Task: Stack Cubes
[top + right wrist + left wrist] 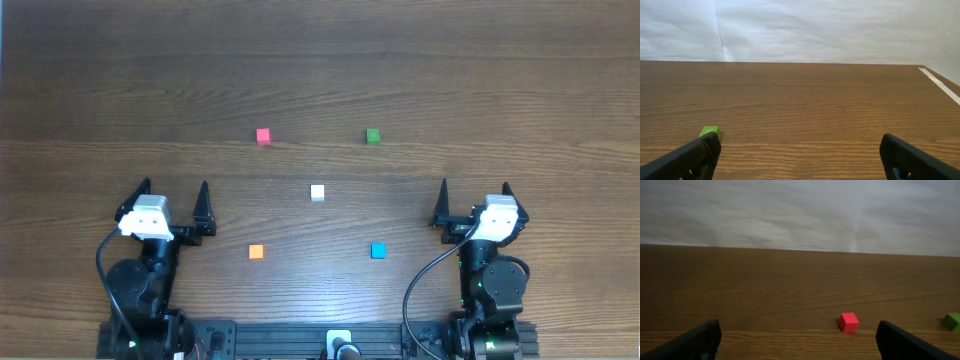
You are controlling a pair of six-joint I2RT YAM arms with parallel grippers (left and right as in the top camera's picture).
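Five small cubes lie apart on the wooden table: a red cube point(263, 136) and a green cube point(373, 136) farther out, a white cube point(317, 192) in the middle, an orange cube point(256, 252) and a blue cube point(378, 250) nearer the arm bases. My left gripper point(173, 197) stands open at the left, holding nothing. My right gripper point(473, 198) stands open at the right, also with nothing in it. The left wrist view has the red cube point(849, 322) ahead and the green cube point(952, 321) at its edge. The green cube point(710, 132) sits beyond one finger in the right wrist view.
The wooden table point(320, 60) stretches bare beyond the cubes. A white wall point(815, 30) rises behind its far edge. A strip of white tape point(940, 85) runs along the table's right side.
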